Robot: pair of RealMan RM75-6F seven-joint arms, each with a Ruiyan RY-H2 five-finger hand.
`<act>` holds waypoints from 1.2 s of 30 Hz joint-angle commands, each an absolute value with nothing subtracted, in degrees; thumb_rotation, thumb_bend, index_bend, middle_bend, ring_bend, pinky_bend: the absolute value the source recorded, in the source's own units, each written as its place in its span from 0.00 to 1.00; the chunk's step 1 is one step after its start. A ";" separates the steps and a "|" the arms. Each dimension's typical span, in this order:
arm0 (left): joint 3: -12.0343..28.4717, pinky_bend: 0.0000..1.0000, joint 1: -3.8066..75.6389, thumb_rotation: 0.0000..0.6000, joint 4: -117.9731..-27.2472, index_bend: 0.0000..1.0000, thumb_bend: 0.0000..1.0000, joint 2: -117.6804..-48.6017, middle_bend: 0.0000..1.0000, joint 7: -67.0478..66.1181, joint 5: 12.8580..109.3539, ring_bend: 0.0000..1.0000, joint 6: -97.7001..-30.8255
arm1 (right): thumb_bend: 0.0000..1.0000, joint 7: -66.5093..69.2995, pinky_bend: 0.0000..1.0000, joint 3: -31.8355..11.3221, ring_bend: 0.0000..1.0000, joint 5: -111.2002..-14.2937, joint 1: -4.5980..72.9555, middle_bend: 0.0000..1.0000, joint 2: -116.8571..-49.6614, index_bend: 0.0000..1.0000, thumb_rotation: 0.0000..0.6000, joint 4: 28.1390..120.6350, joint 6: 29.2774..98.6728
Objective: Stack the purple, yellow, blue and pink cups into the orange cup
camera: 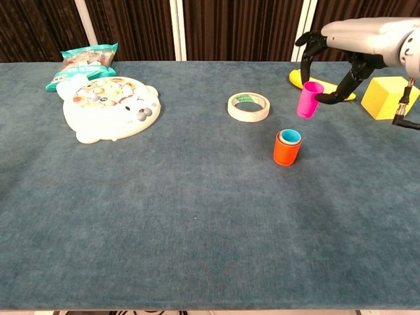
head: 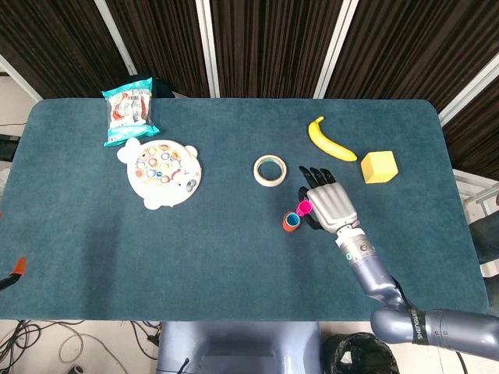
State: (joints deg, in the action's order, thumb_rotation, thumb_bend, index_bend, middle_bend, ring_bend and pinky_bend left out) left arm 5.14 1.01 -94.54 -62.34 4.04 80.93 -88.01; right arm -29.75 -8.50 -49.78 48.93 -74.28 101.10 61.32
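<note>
One cup outstanding: pink cup pinched by right hand, carried clear of the table, upright or nearly so, up and to the right of orange cup in the chest view and not yet above it. Orange cup standing on table with blue cup nested inside, rim showing; purple and yellow cups not separately discernible, presumed deeper in the stack. Left hand absent from the chest view, just showing at the left edge of the head view. Main hazard judged: misalignment on descent, pink cup rim catching the stack's edge and tipping the light orange cup, which is unsupported by any second hand. Second hazard: grip appears to be from the side by fingertips only, so slip or rotation of the pink cup possible on contact, leaving it cocked in the stack rather than seated. Third hazard: fingers spread wide beside the cup, liable to strike the stack on approach from the right and push it toward tape roll. Banana and yellow block lying behind the hand, near enough to be brushed on any backward swing. Toy plate and snack bag well apart, no concern
</note>
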 commanded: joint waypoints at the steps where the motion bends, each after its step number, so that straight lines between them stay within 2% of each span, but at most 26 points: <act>1: 5.15 0.00 1.03 1.00 -94.52 0.05 0.31 -62.37 0.05 4.07 80.89 0.00 -87.95 | 0.44 -29.48 0.09 -8.14 0.06 -50.35 48.68 0.00 -75.04 0.47 1.00 100.46 61.01; 36: 5.34 0.00 1.08 1.00 -94.18 0.05 0.31 -62.43 0.05 4.31 80.47 0.00 -87.76 | 0.44 -30.33 0.09 -7.99 0.06 -51.02 48.46 0.00 -80.54 0.48 1.00 95.34 58.72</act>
